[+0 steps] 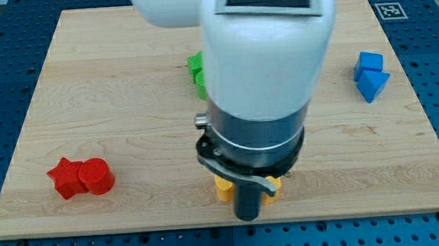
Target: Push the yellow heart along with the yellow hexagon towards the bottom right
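Pale wooden board [127, 106], visible grain, lying on a blue perforated table [0, 152]; nothing on it is a container, every block sits loose on the flat wood. The arm [266, 74] fills the middle of the view: glossy white housing above, dark grey collar below, a black-and-white marker on its top. The dark rod comes down out of the collar, and my tip [246, 218] stands near the board's bottom edge, a little right of centre. There is no hand to open or close here, just the bare rod, and it holds nothing. Two bits of yellow show either side of the rod: one yellow block [223, 188] just at its left, touching or all but, and a second yellow block [272, 188] peeping out at its right; the arm hides so much that I cannot tell heart from hexagon. Count otherwise: two red pieces together at the view's lower left, a red star [66, 179] touching a red cylinder [96, 176]; two blue blocks at the right, a blue cube [369, 61] against a blue angular block [373, 84]; two green blocks [197, 75], mostly hidden behind the arm. All matte plastic.
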Action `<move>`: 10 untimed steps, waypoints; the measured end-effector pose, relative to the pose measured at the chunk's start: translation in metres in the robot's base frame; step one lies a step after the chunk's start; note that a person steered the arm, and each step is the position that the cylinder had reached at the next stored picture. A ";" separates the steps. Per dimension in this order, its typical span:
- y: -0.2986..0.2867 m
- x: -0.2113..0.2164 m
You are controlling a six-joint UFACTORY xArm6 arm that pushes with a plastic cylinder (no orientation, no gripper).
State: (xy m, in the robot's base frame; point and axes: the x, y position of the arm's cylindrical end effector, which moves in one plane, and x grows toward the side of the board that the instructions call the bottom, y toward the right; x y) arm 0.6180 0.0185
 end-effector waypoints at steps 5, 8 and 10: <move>0.009 0.000; -0.103 -0.009; -0.102 -0.036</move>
State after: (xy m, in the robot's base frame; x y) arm 0.5815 -0.0839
